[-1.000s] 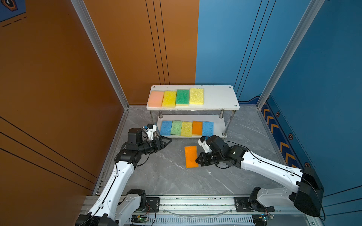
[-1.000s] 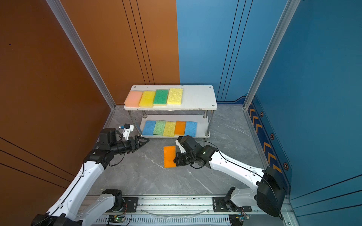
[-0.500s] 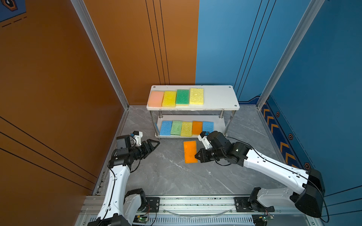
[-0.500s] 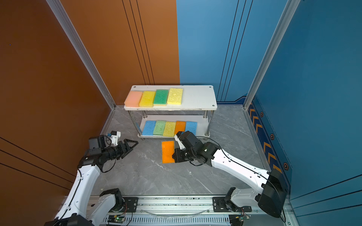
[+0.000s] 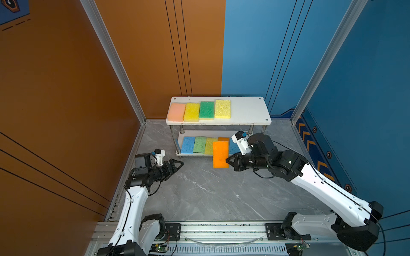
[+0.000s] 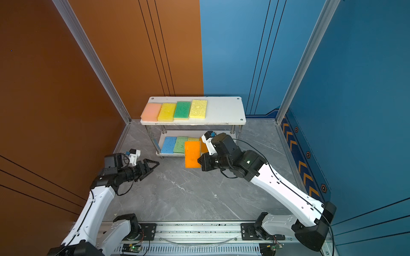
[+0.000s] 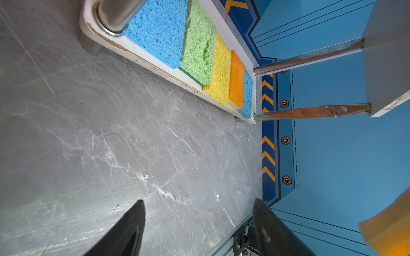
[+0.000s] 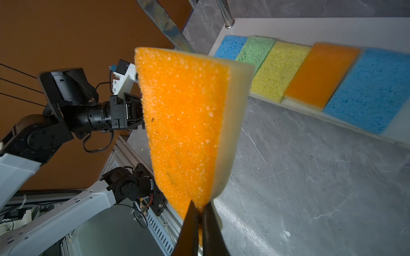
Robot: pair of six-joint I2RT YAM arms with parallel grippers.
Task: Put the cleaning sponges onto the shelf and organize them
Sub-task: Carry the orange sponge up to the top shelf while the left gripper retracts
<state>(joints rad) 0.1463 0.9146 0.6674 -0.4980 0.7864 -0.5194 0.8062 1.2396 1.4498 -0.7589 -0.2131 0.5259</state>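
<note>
Grip first: the right hand (image 8: 199, 212) is squeezed shut on one edge of the orange sponge (image 8: 182, 124). The sponge sticks out past the fingertips, up in the air above the grey surface (image 5: 199, 195). It hangs just in front of the shelf (image 5: 218, 122), about as high as the top board.

The left hand (image 5: 178, 165) is open and holds nothing. It sits low over the surface, near the left end of the shelf and well apart from the orange sponge.

The lower board looks full. Five sponges lie side by side on it, from the blue sponge (image 8: 230, 45) at one end to the other blue sponge (image 8: 372, 88) at the far end. The top board (image 5: 248, 110) has four in a row, and the part to the right of the pale yellow sponge (image 5: 222, 108) is bare.

I think that bare part is where this one should go. To do it well, lift the sponge higher than the front edge of the top board first, so it does not bump. Turn it flat, orange side up. Line it up right beside the pale yellow sponge, straight like the others. It is soft and held by one edge only, so it may droop; go slowly. Let go only when it lies on the board
</note>
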